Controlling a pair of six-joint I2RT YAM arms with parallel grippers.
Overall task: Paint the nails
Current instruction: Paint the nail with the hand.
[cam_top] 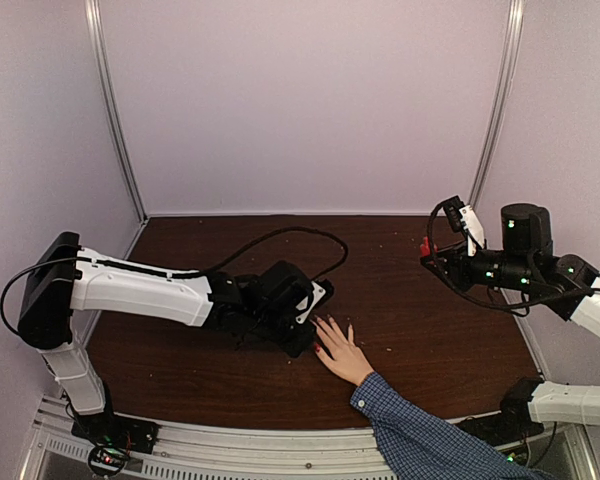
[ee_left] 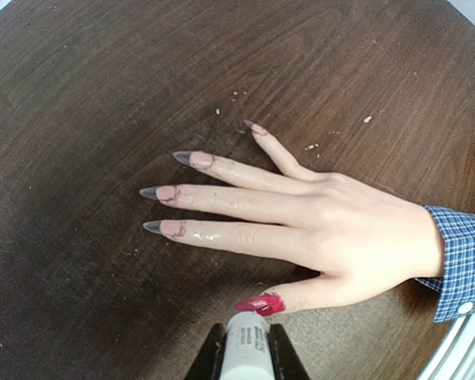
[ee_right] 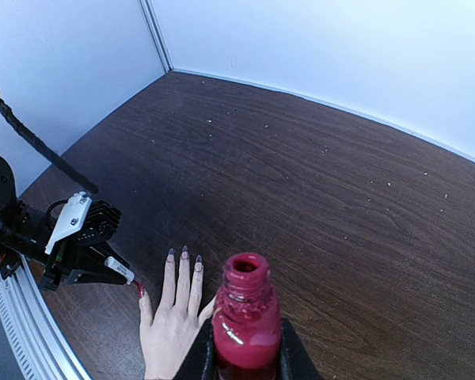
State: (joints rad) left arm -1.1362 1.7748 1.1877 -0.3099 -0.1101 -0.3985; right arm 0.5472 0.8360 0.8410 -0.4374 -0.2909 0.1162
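A light-skinned hand (ee_left: 356, 237) with a blue checked sleeve (ee_left: 465, 257) lies flat on the dark wooden table. Its thumb nail (ee_left: 261, 304) is glossy red. The other nails (ee_left: 166, 192) are bare pinkish with dark tips. My left gripper (ee_left: 245, 332) is shut on the white brush cap (ee_left: 245, 352), whose tip sits at the red thumb nail; the brush itself is hidden. My right gripper (ee_right: 248, 348) is shut on the open red polish bottle (ee_right: 245, 317) and holds it above the table at the right (cam_top: 426, 246). The hand also shows in the top view (cam_top: 342, 352).
The table (cam_top: 410, 330) is walled by pale panels at the back and sides. A black cable (cam_top: 280, 238) loops from the left arm across the table's middle. The sleeve and forearm (cam_top: 430, 440) reach in over the near edge between the arm bases.
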